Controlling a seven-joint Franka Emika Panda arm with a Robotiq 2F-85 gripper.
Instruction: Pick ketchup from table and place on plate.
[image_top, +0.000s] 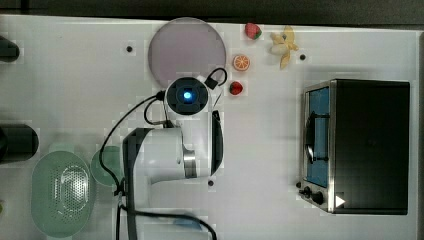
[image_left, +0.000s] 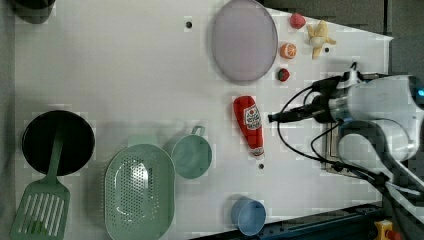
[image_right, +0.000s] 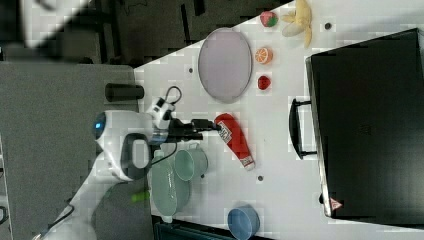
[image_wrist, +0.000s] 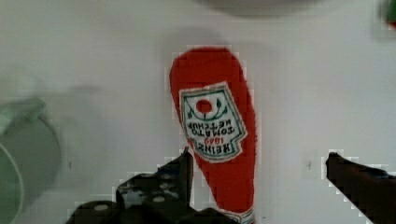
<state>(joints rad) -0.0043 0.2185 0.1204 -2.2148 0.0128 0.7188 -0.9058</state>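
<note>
Left view: the soft red ketchup bottle with a white label (image_left: 249, 124) lies flat on the white worktop (image_left: 125, 75), below the pale lilac round plate (image_left: 244, 40). Wrist view: the end effector (image_wrist: 257, 179) stands released, fingers still well above the bottle's narrow neck; gripping there could let it pivot or slip.

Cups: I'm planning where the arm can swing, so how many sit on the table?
2. A green cup with a handle sits beside the colander; a blue cup lies at the table edge. The arm may hide others.
</note>
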